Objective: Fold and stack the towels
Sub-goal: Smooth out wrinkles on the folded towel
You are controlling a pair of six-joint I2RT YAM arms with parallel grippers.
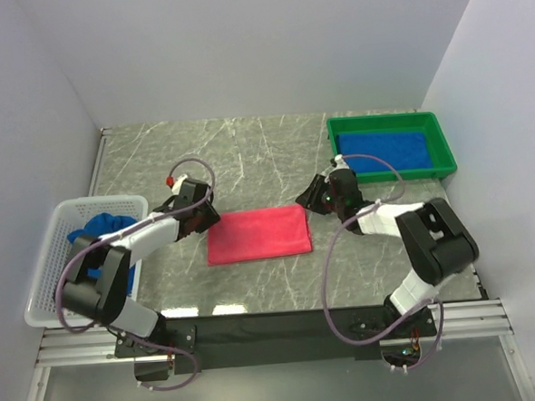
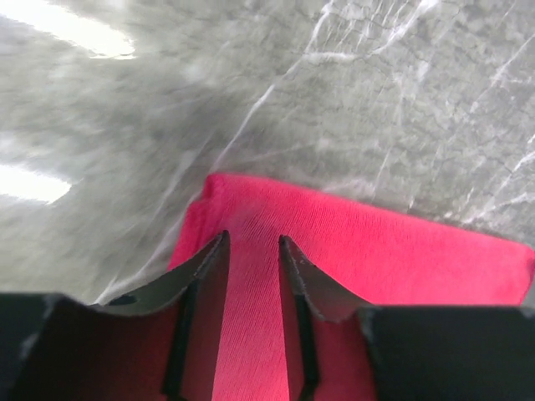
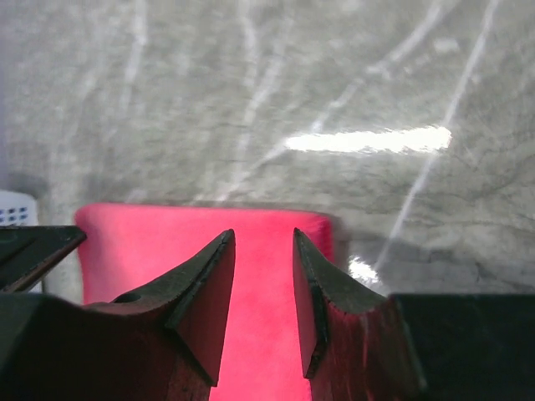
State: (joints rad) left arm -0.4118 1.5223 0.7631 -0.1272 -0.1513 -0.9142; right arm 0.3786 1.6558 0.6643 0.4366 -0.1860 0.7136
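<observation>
bright, even overhead light in the top view, shadows soft and faint, with small glare patches near the near edge of the table (image 1: 247,156). both wrist views show white glare streaks on blurred marble; the pink towel (image 2: 376,251) looks sharper.

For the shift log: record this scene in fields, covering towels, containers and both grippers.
pink-red towel: folded flat, table centre
tray towel: blue, flat in green tray, far right
basket towel: blue, bunched in white basket, left
left gripper: open, over pink-red towel's left edge
right gripper: open, over its right edge
stack: not yet formed
</observation>
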